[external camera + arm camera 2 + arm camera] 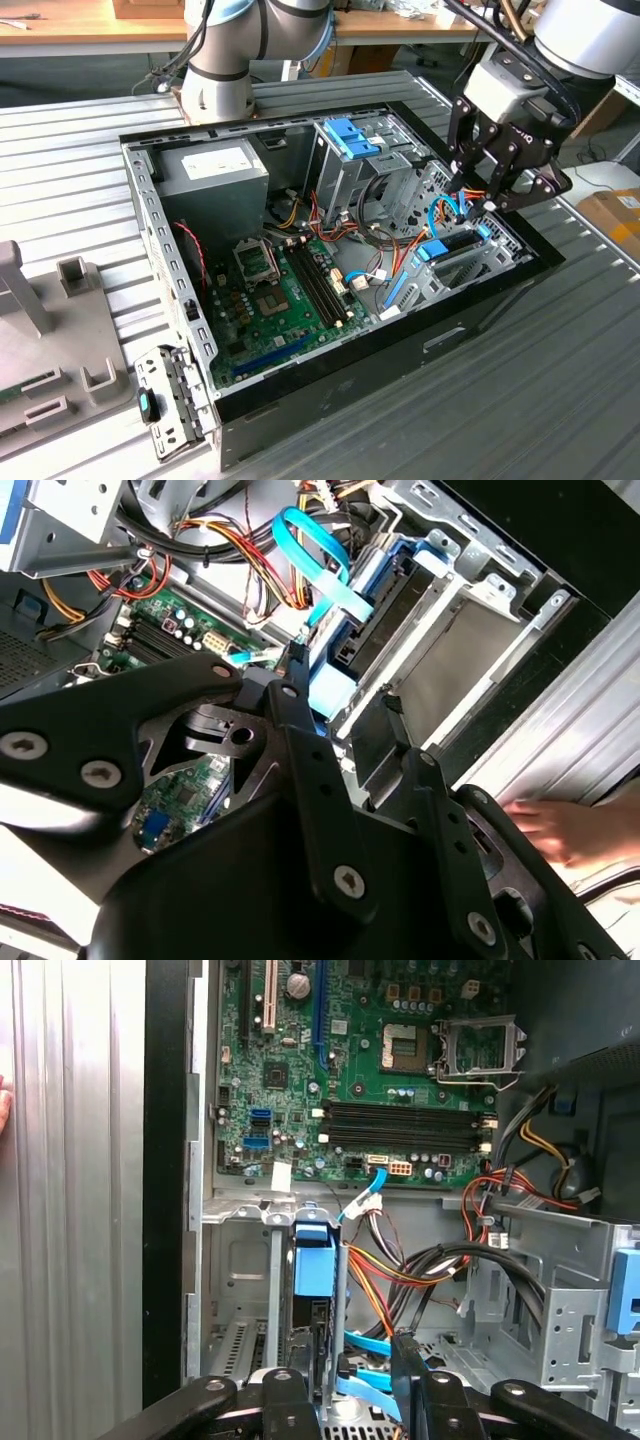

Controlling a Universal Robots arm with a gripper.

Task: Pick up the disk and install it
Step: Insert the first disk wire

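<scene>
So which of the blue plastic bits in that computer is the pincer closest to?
The light-blue tab on the disk, just below the pincer; the other blue latch sits farther off, atop the silver cage.

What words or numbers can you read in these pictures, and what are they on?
No text can be read in any view.
Power-supply box, white sticker: print too small to read.
Motherboard: tiny white markings, too small to read.
Pincer: white letters on its body, too blurred to read.
</scene>
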